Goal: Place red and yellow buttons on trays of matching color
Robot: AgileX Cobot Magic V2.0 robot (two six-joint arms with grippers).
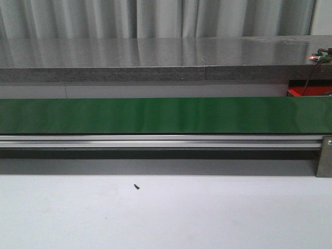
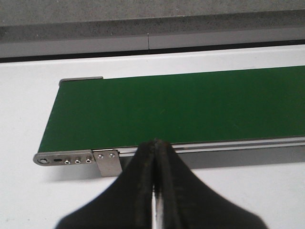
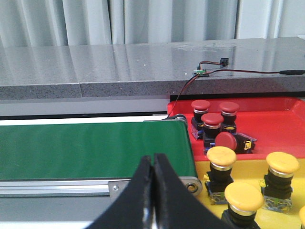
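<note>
Pale curtains (image 3: 95,21) hang behind a grey speckled ledge (image 1: 155,54), and in front of it we see a green conveyor belt (image 1: 155,115) running across the white worktop (image 1: 207,218). A small dark speck (image 1: 137,187) lies on the worktop near the front.

In our left wrist view, the left gripper (image 2: 156,143) has its black fingers pressed together with nothing between them, poised over the near edge of the belt close to its end bracket (image 2: 107,162).

Our right gripper (image 3: 153,157) is likewise closed and holds nothing, above the belt's rail near its other end. Just past that end sits the red tray (image 3: 276,124), with four red buttons (image 3: 212,125) clustered together, one of them tipped on its side. Nearer to us, touching the red tray, is the yellow tray (image 3: 248,168), holding upright yellow buttons (image 3: 221,162). A small circuit board with wires (image 3: 202,71) rests on the ledge behind.
</note>
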